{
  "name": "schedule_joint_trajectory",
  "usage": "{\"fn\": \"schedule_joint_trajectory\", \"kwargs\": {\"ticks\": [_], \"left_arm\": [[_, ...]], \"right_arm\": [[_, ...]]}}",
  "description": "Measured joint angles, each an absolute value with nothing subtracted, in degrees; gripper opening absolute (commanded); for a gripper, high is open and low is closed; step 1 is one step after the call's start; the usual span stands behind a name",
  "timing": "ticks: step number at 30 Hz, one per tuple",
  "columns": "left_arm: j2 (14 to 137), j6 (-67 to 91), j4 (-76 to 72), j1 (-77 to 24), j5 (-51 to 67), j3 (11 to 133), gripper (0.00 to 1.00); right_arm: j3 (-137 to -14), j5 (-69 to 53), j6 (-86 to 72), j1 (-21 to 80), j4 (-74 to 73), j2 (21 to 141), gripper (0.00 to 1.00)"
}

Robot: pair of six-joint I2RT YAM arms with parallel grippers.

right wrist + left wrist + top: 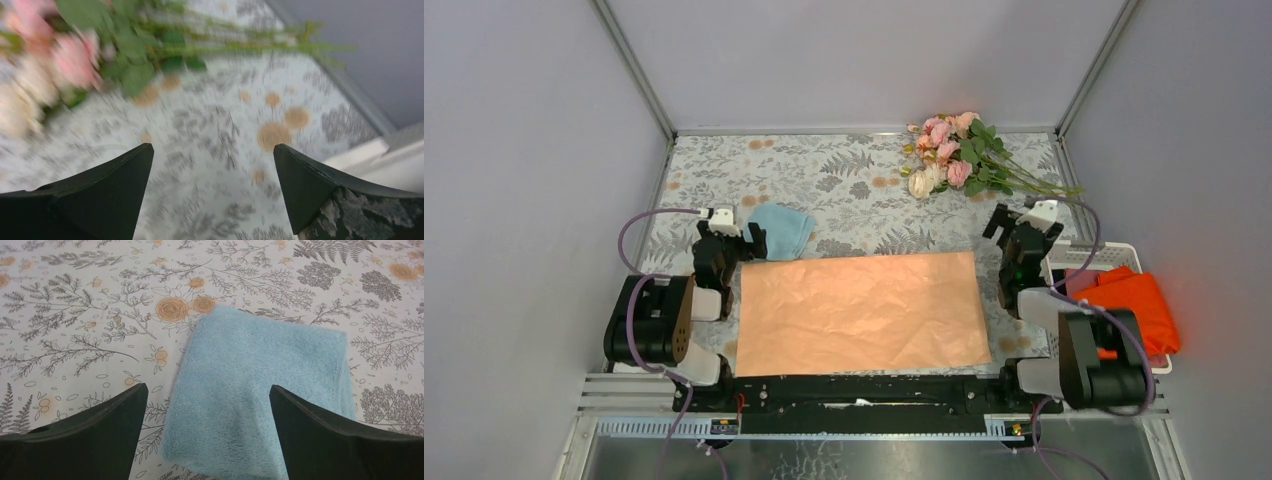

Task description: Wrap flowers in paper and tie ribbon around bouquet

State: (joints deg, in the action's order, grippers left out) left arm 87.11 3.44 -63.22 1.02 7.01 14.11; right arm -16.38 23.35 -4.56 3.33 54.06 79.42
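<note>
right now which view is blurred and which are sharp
Right wrist view: smeared, flowers and tablecloth soft, only the jaws crisp. Left wrist view: sharp, light-blue cloth fibres clear. Top external view: sharp, evenly lit, paper slightly glowing at its middle.

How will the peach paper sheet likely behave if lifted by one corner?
The paper looks thin and crinkled, so it would probably droop and fold. Lying flat on the table, its edge may be hard to pinch.

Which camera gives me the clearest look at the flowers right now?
Top external. It shows the flowers whole and sharp, from blooms to stem tips, lying at the far right. The right wrist catches only blurred blooms and stems along its top edge. The left wrist shows none of them, just the light-blue cloth.
</note>
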Motion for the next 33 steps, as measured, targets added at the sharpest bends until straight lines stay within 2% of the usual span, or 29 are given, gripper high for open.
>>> {"fn": "schedule_joint_trajectory", "kwargs": {"ticks": [3,6,10,12,14,15,17,18,20,21,28,33], "left_arm": [[84.3,4.9,-53.7,2.0,6.0,17.7,0.99],[80.2,5.6,-38.6,5.8,6.5,29.2,0.99],[73.0,3.4,-19.8,9.4,11.0,47.7,0.99],[70.5,1.6,-10.7,8.1,15.3,56.2,0.98],[68.9,-0.8,-2.1,2.0,17.5,63.0,0.96],[68.7,-1.8,0.9,-1.7,18.1,64.7,0.92],[69.1,-4.1,7.6,-11.3,18.3,66.8,0.76],[70.3,-5.4,11.2,-16.9,18.6,67.2,0.59],[73.6,-6.7,16.4,-23.2,18.9,67.3,0.1],[75.9,-6.9,18.4,-24.9,18.9,67.3,0.01],[100.7,-8.3,28.2,-26.2,12.9,73.6,0.0],[107.8,-8.1,30.8,-25.7,10.3,74.0,0.0]], "right_arm": [[-21.9,23.2,-5.3,3.3,44.9,70.4,1.0],[-29.2,21.2,-6.3,3.3,35.7,63.5,1.0],[-40.6,12.6,-7.4,3.3,22.1,59.0,1.0],[-45.9,6.2,-7.7,3.3,15.2,58.8,1.0],[-50.2,-0.4,-8.0,3.4,8.4,59.2,1.0],[-51.7,-3.2,-8.1,3.4,5.3,59.4,1.0],[-53.8,-7.9,-8.8,3.5,-0.2,60.2,1.0],[-54.3,-9.5,-9.1,3.6,-2.4,60.6,1.0],[-54.4,-11.8,-9.6,3.8,-6.0,60.9,1.0],[-54.4,-12.7,-9.9,3.9,-7.9,61.1,1.0],[-52.9,-15.8,-11.3,4.7,-13.5,61.3,1.0],[-51.7,-16.0,-11.4,5.0,-14.7,61.3,1.0]]}}
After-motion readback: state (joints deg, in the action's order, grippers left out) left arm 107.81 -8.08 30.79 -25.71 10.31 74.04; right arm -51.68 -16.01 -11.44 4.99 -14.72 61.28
